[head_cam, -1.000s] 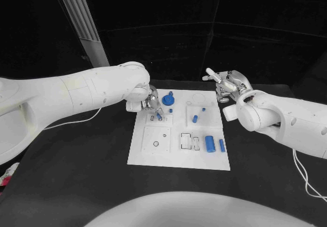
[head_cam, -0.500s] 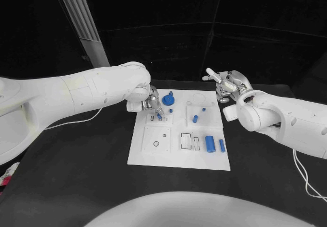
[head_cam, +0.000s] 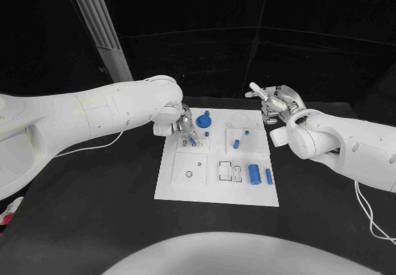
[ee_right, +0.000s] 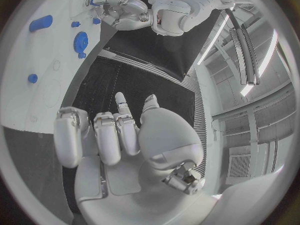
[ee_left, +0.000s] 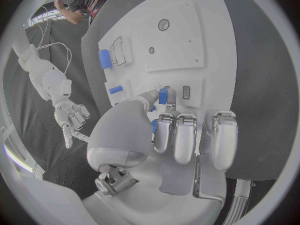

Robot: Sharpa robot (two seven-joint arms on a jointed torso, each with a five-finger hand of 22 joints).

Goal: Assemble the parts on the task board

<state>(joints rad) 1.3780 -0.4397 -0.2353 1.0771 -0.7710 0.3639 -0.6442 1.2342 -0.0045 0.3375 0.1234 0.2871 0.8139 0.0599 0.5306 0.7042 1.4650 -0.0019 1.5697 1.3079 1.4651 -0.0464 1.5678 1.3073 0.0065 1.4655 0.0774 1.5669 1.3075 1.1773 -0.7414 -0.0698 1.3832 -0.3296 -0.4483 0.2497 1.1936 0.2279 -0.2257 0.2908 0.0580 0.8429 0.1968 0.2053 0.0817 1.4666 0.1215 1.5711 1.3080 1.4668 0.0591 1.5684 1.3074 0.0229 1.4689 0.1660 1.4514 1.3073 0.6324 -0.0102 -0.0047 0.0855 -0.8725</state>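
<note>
The white task board (head_cam: 216, 186) lies mid-table. My left hand (head_cam: 181, 125) hovers over its far left part and pinches a small blue part (ee_left: 164, 95) between thumb and a finger, just above a little slot (ee_left: 185, 91). Beside that hand stands a blue gear (head_cam: 205, 121). A blue peg (head_cam: 236, 143), a blue cylinder (head_cam: 255, 171) and a blue bar (head_cam: 268, 176) sit further right on the board. My right hand (head_cam: 276, 105) is raised past the board's far right corner, fingers apart, holding nothing. The right wrist view shows the gear (ee_right: 81, 39) and the left hand (ee_right: 119, 10).
The black table (head_cam: 99, 195) surrounds the board. A grey ribbed post (head_cam: 103, 40) rises at the back left. White cables trail on the table at the left (head_cam: 82, 149) and along the right edge (head_cam: 367, 212).
</note>
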